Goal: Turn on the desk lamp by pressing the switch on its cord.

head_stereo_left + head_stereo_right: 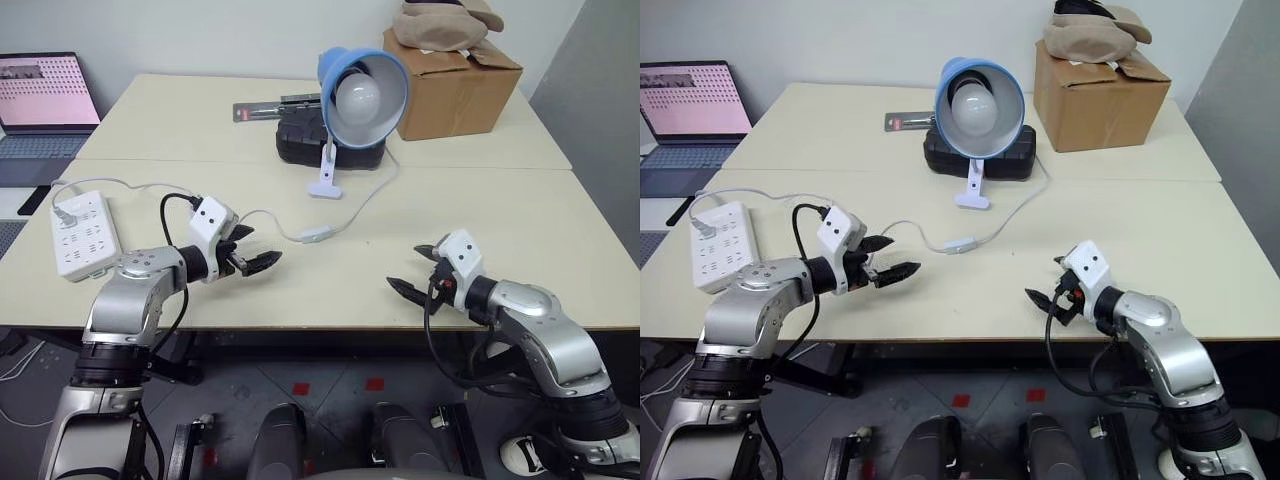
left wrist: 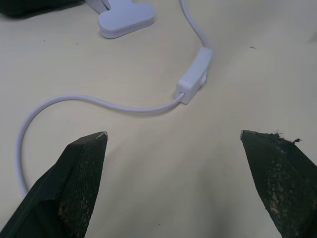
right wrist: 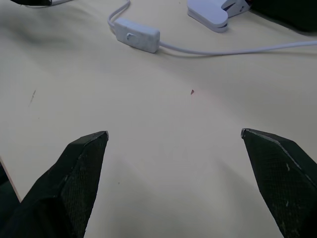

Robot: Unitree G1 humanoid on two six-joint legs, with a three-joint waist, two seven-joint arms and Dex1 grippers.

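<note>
Both tools, left tool (image 1: 252, 252) and right tool (image 1: 412, 270), gape wide, flanking the switch (image 1: 316, 235); nothing intervenes.

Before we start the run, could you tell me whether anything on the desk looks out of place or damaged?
Nothing stands out. The lamp stands upright on its clip base, unlit; its cord lies loosely on the table with the switch intact, and both claws, left and right, are open, touching nothing.

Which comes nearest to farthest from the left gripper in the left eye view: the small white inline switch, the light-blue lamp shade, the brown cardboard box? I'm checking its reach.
1. The small white inline switch, just beyond the left gripper, toward the table's middle.
2. The light-blue lamp shade, farther back, centre.
3. The brown cardboard box, at the far right corner.
</note>
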